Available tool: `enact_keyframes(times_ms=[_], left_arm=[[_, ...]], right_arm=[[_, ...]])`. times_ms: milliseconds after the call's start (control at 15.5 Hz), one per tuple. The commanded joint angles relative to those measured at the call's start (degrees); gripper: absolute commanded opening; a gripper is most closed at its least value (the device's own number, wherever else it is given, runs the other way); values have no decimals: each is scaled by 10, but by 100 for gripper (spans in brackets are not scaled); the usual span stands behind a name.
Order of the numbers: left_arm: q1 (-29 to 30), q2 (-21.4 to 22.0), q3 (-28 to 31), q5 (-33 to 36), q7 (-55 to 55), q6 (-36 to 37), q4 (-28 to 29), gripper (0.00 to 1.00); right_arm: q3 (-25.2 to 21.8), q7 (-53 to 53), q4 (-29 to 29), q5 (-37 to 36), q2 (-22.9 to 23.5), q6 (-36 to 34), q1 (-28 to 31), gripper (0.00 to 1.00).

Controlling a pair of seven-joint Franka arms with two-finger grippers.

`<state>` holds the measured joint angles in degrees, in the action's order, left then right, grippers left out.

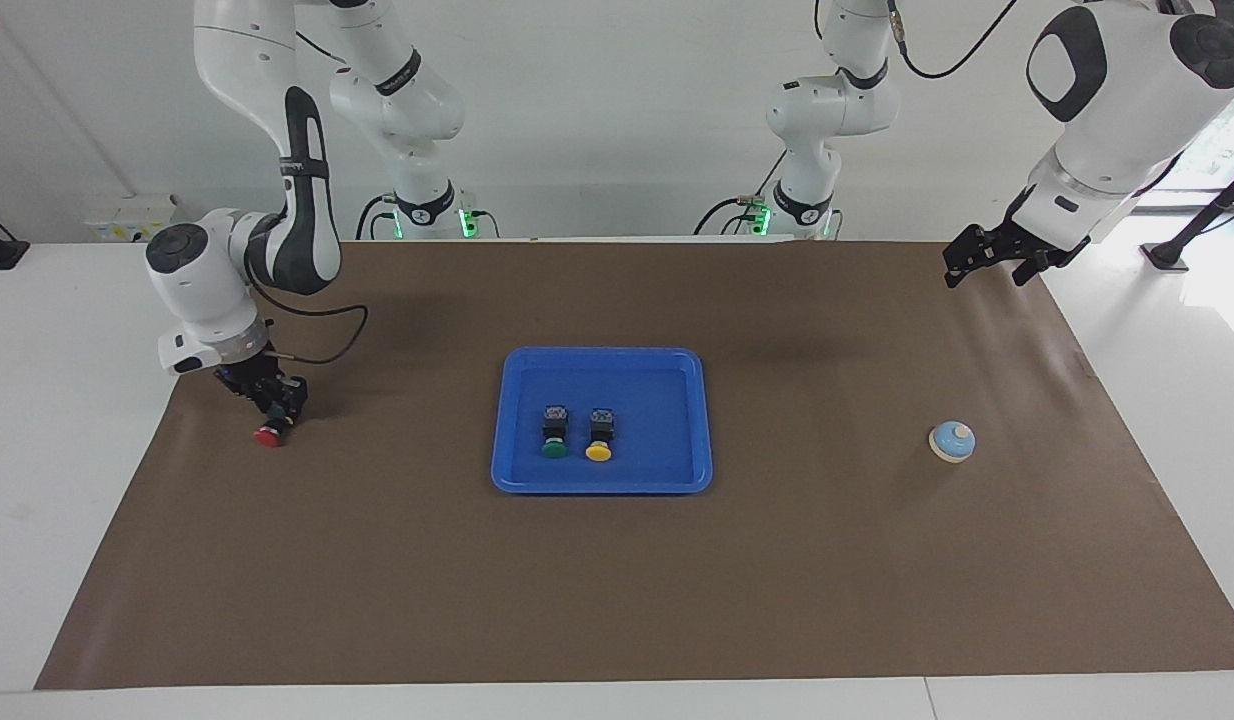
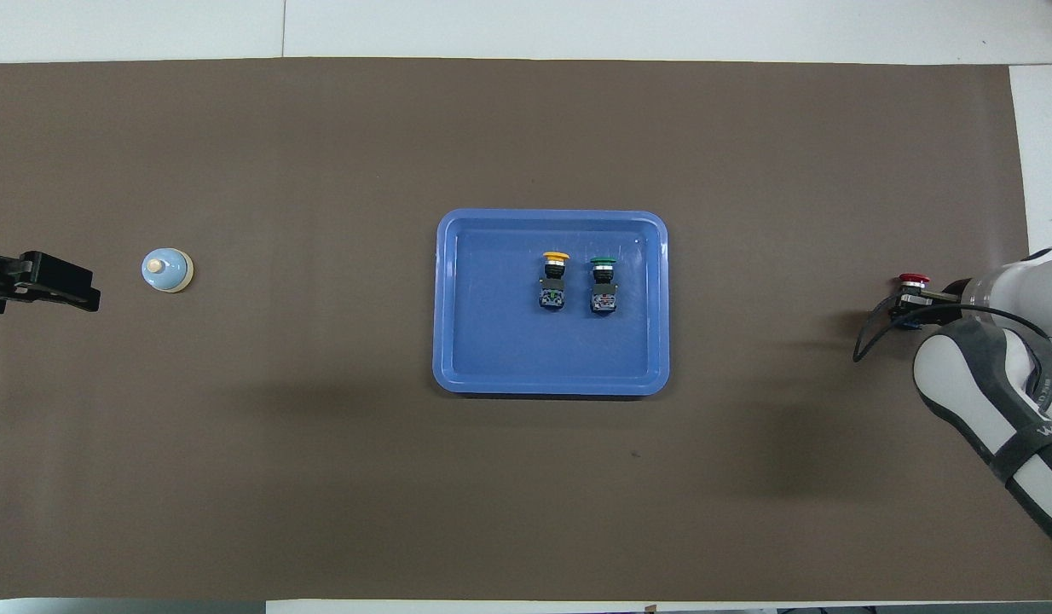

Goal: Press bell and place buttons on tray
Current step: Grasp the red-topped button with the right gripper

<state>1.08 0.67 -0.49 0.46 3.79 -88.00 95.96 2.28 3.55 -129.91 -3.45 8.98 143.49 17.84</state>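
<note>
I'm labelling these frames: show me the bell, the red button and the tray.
bell (image 1: 952, 441), facing view, on its blue dome.
red button (image 1: 268, 436), facing view, on its red cap.
tray (image 2: 492, 358), overhead view, on its bare floor.

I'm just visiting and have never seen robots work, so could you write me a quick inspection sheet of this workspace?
Surface: brown mat over a white table.
Job's things: blue tray mid-mat, green button and yellow button lying in it side by side; red button on the mat at the right arm's end; bell at the left arm's end.
Clutter: nothing seen.
Grippers: right pincer closing on the red button; left pincer open, waiting in the air above the mat's edge.
Cables: black cable looping by the right wrist.
Surroundings: white wall.
</note>
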Motion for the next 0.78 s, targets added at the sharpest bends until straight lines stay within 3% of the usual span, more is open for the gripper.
enact_keyframes(times_ms=[0, 194, 517, 711], left_arm=[[0, 6, 1, -5, -5, 9, -2, 100], [0, 6, 1, -5, -5, 9, -2, 100], [0, 6, 1, -5, -5, 9, -2, 100], [0, 6, 1, -5, -5, 9, -2, 100]], right_arm=[[8, -10, -13, 16, -12, 15, 3, 0], [18, -11, 17, 16, -11, -9, -4, 0], [21, 79, 212, 16, 18, -236, -102, 0], [20, 165, 302, 15, 43, -319, -182, 0]])
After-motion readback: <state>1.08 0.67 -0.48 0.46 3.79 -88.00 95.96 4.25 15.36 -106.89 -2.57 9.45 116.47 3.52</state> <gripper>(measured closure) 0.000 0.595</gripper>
